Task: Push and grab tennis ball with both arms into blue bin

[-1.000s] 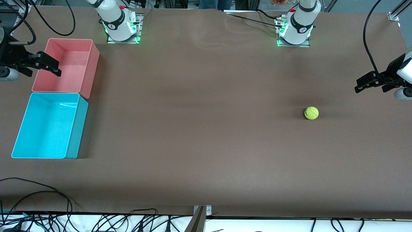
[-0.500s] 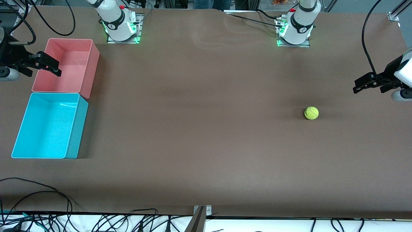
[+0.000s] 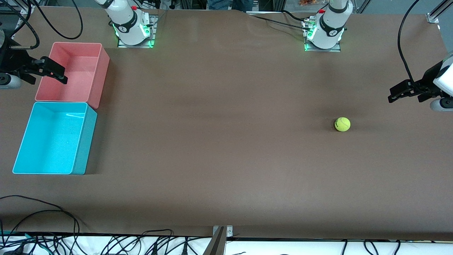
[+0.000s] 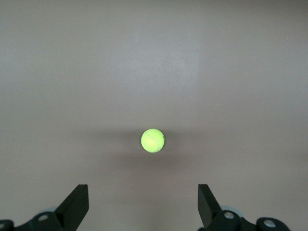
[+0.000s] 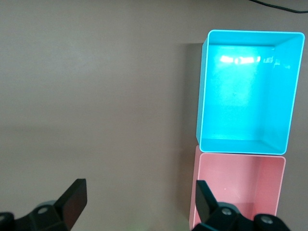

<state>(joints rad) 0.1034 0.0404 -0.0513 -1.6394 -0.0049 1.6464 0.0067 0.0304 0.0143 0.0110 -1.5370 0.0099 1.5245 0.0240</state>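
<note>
The tennis ball (image 3: 342, 124) lies on the brown table toward the left arm's end; it also shows in the left wrist view (image 4: 152, 140). My left gripper (image 3: 397, 94) is open and empty, up in the air over the table edge at that end, apart from the ball; its jaws stand wide in the left wrist view (image 4: 143, 202). The blue bin (image 3: 53, 139) stands empty at the right arm's end and shows in the right wrist view (image 5: 248, 91). My right gripper (image 3: 56, 72) is open and empty over the pink bin's rim; its jaws stand wide in the right wrist view (image 5: 140, 202).
An empty pink bin (image 3: 76, 72) stands against the blue bin, farther from the front camera; it also shows in the right wrist view (image 5: 240, 185). The two arm bases (image 3: 132, 26) (image 3: 324, 30) stand along the table's top edge. Loose cables (image 3: 42, 226) lie at the front edge.
My left gripper has shifted slightly toward the ball and down in the front view. The right gripper, the ball and the bins have not moved.
</note>
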